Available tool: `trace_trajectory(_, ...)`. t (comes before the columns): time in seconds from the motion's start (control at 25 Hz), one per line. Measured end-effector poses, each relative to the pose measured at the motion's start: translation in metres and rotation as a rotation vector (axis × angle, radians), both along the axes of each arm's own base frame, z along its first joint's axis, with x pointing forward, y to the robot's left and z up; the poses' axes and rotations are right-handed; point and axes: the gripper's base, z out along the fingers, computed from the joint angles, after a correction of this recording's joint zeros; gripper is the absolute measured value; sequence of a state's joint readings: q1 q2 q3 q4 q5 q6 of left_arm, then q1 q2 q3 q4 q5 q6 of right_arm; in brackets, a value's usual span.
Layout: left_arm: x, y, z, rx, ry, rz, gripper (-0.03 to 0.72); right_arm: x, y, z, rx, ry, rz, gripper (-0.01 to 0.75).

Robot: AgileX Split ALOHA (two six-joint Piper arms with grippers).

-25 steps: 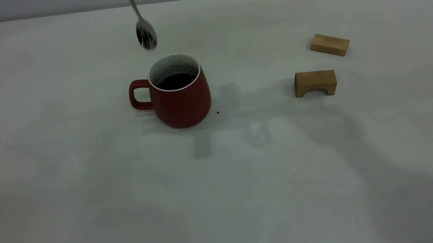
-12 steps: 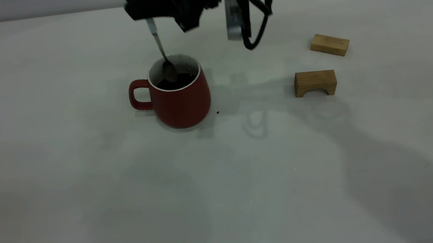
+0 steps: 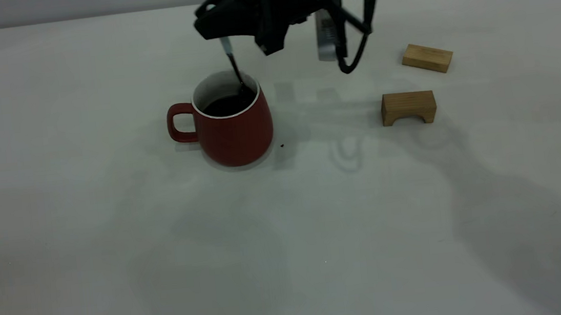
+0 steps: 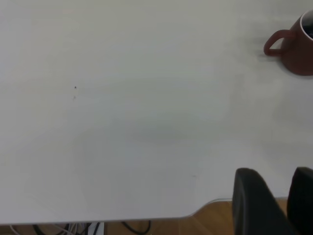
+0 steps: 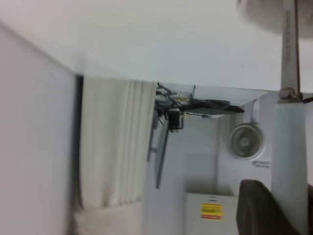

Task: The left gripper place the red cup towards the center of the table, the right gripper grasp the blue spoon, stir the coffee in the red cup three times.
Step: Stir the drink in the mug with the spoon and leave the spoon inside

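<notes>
The red cup (image 3: pixel 230 126) stands upright near the middle of the table (image 3: pixel 111 220), its handle pointing left, with dark coffee (image 3: pixel 226 105) inside. My right gripper (image 3: pixel 223 35) hangs just above the cup's far rim, shut on the blue spoon (image 3: pixel 233 64). The spoon's bowl is down in the coffee and hidden. In the right wrist view the pale handle (image 5: pixel 289 156) runs between the fingers (image 5: pixel 258 208) of the right gripper (image 5: pixel 288 200). My left gripper (image 4: pixel 289 203) is parked off the table's edge, open and empty, with the red cup (image 4: pixel 296 49) far from it.
Two wooden blocks lie right of the cup: an arch block (image 3: pixel 408 107) and a flat block (image 3: pixel 427 58) behind it. A tiny dark speck (image 3: pixel 282 145) marks the table by the cup's base. The table edge (image 4: pixel 146 218) borders wooden floor and cables.
The right gripper came down into view with the spoon. The spoon dropped from above the cup into the coffee, then moved toward the cup's right side.
</notes>
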State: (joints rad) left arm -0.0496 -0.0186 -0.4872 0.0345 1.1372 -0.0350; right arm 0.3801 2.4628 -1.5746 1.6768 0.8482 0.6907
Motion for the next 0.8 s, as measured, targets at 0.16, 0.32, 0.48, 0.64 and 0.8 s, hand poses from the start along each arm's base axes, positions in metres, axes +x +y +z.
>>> trace_trajectory(0.16,0.0,0.0,0.0,0.0,0.0,0.0,0.246,-0.004,0.0,-0.001,0.043,0.188,-0.039,0.114)
trace_trajectory(0.32,0.0,0.0,0.0,0.0,0.0,0.0,0.246,-0.008,0.006,-0.001,0.118,0.253,-0.032,0.114)
trace_trajectory(0.48,0.0,0.0,0.0,0.0,0.0,0.0,0.246,-0.009,0.012,-0.007,0.113,0.076,0.031,0.114)
trace_trajectory(0.64,0.0,0.0,0.0,0.0,0.0,0.0,0.246,-0.007,0.01,-0.011,0.052,-0.097,0.085,0.113)
trace_trajectory(0.8,0.0,0.0,0.0,0.0,0.0,0.0,0.246,-0.007,0.005,-0.014,0.036,-0.034,0.073,0.11)
